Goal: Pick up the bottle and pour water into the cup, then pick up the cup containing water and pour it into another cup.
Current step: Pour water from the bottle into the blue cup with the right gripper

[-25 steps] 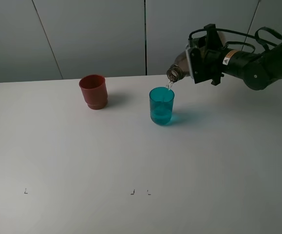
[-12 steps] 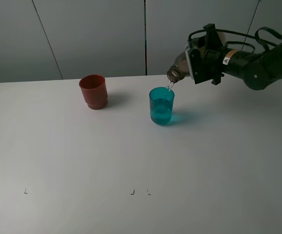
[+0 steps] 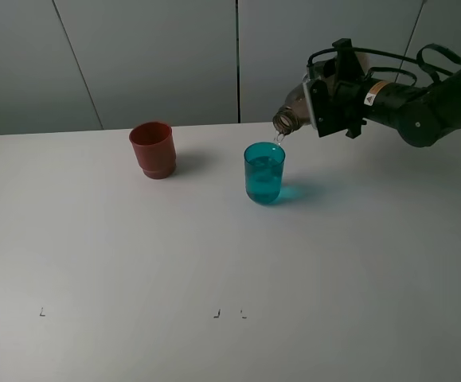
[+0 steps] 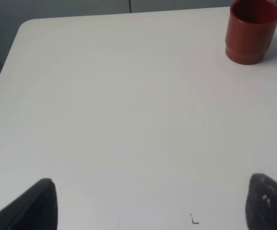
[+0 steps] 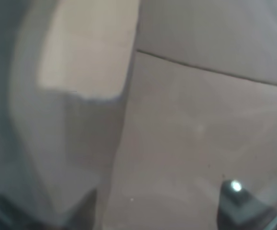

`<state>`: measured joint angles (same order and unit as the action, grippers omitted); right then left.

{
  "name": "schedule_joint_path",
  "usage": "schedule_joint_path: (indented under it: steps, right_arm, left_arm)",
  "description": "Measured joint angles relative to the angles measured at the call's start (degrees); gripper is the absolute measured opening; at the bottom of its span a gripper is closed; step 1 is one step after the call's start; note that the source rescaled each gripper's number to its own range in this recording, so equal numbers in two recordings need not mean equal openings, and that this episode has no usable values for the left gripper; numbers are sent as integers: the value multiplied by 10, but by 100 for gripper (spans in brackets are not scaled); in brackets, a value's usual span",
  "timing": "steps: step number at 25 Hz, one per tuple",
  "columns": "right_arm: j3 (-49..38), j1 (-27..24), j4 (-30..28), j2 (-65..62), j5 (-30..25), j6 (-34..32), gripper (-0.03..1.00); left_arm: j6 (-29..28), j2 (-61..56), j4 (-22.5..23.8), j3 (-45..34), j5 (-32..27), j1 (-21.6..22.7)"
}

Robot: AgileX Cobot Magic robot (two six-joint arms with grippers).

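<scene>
**Exterior high view.** The step in hand is the first pour. In the upper right of the frame, the right claw [image 3: 326,107] is clamped on the bottle [image 3: 292,109]. The bottle is tipped, with its neck just above the rim of the teal cup [image 3: 263,173] at centre. A thin thread of water appears to run from neck to cup. The red cup [image 3: 152,149] stands left of centre, well apart from the teal cup, on the table [image 3: 214,255].

Next move, as judged:
- Right the bottle and set it down clear of both cups.
- Grip the teal cup low and level, then carry it to the red cup without slopping.

**Left wrist view.** The left claw [image 4: 152,211] has its fingers wide apart and holds nothing. The red cup sits in the upper right corner.

**Right wrist view.** The picture is blurred. The bottle wall fills most of the frame.

**Count.** One bottle, two cups (one teal, one red), two claws.
</scene>
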<state>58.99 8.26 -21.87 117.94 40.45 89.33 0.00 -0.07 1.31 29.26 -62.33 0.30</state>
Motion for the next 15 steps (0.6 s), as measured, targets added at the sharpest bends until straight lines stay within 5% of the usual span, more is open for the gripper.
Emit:
schedule_joint_path:
  steps: [15]
  right_arm:
    - [0, 0, 0, 0, 4, 0, 0]
  left_arm:
    - [0, 0, 0, 0, 0, 0]
